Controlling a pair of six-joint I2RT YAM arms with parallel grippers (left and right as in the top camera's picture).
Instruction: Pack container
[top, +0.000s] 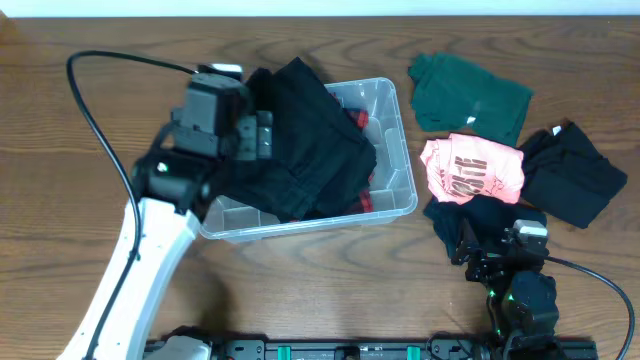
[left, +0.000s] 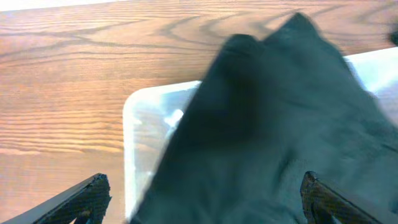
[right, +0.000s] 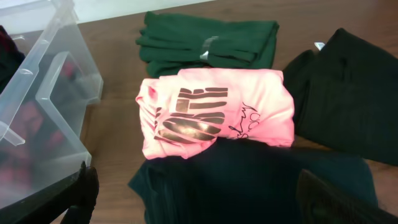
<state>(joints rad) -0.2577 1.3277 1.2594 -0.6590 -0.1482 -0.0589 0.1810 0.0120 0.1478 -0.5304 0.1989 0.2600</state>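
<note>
The clear plastic container (top: 398, 120) stands mid-table. A black garment (top: 305, 135) lies draped over its left and middle part and hangs over the rim. A red-and-black garment (top: 366, 200) shows beneath it inside. My left gripper (top: 260, 135) is open at the garment's left side. In the left wrist view its fingers (left: 204, 186) are spread wide over the black garment (left: 280, 118) and the container's corner (left: 140, 124). My right gripper (top: 478, 250) is open low over a dark folded garment (right: 249, 180), beside the container (right: 56, 81).
To the right of the container lie a green folded garment (top: 468, 95), a pink shirt with dark lettering (top: 472, 168) and a black garment (top: 572, 175). The left arm's black cable (top: 95, 120) loops over the left of the wooden table.
</note>
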